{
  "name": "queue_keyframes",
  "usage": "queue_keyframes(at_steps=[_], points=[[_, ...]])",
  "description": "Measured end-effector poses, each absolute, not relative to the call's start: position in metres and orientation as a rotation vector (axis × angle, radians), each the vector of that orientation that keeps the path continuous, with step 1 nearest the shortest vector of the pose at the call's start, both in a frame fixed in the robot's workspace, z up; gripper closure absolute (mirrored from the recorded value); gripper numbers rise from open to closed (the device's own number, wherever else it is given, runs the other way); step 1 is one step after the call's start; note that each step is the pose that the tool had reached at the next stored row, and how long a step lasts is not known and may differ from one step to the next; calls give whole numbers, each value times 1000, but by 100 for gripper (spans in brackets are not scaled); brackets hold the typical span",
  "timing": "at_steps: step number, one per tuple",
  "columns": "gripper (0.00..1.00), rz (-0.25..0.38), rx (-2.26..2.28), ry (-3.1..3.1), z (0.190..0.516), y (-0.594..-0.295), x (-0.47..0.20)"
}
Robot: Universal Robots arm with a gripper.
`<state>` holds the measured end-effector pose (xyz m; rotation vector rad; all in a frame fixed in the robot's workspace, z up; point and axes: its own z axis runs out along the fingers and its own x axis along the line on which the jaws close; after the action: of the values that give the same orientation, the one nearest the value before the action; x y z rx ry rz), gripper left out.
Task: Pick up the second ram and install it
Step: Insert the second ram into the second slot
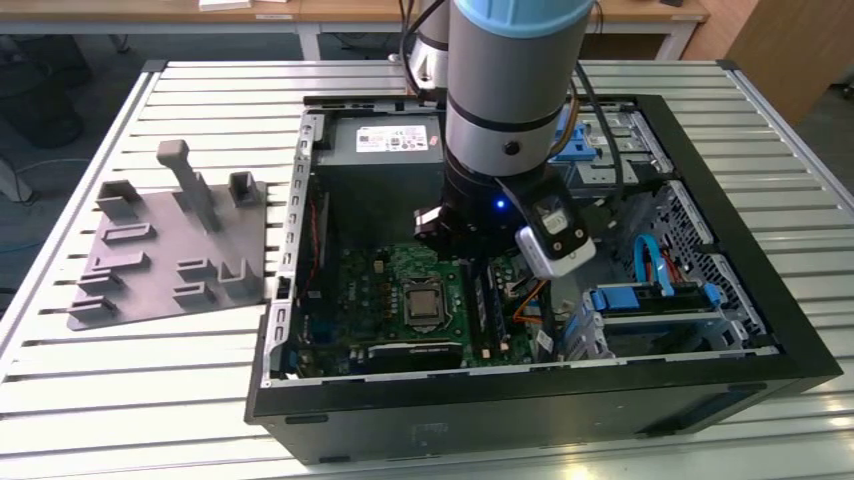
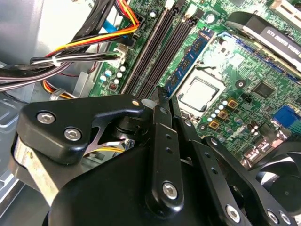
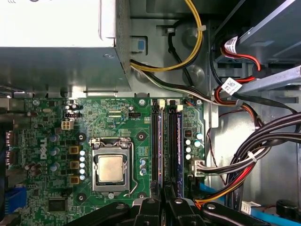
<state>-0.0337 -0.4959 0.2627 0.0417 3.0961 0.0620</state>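
The second ram [image 2: 188, 60] is a blue-green stick held in my gripper at the motherboard slots beside the processor socket [image 3: 112, 168]. In the first wrist view the same ram [image 3: 160, 150] runs along the black slots, and another blue stick [image 3: 180, 150] stands two slots over. My gripper [image 2: 165, 94] is shut, its black fingers closed on the ram. The tips hang over the near end of the slots. In the first wrist view the gripper [image 3: 164, 190] sits at that end of the slots.
The open computer case [image 1: 534, 385] lies on a slatted table, with the arm [image 1: 514, 120] reaching down into it. A cable bundle [image 3: 244, 160] lies close beside the slots, and the power supply [image 3: 56, 42] is beyond them. A grey fixture plate [image 1: 160, 255] stands at the exterior view's left.
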Motion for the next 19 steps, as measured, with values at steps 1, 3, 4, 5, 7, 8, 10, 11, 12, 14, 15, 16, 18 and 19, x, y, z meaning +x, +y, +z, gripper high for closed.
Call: queue_keyframes(at_steps=[1,3,4,5,7,8,10,11,12,14,15,16,18,19], points=[[86,62,42,3096,262,-496,-34],[86,62,42,3096,262,-496,-34],[86,62,42,3096,262,-496,-34],[86,62,42,3096,262,-496,-34],[86,63,42,3096,261,-496,-34],[86,62,42,3096,260,-496,-34],[86,62,42,3096,257,-496,-34],[86,62,42,3096,256,-496,-34],[86,62,42,3096,254,-496,-34],[86,62,42,3096,251,-496,-34],[86,62,42,3096,250,-496,-34],[86,62,42,3096,248,-496,-34],[86,62,44,3096,245,-496,-34],[86,62,49,3096,244,-496,-34]])
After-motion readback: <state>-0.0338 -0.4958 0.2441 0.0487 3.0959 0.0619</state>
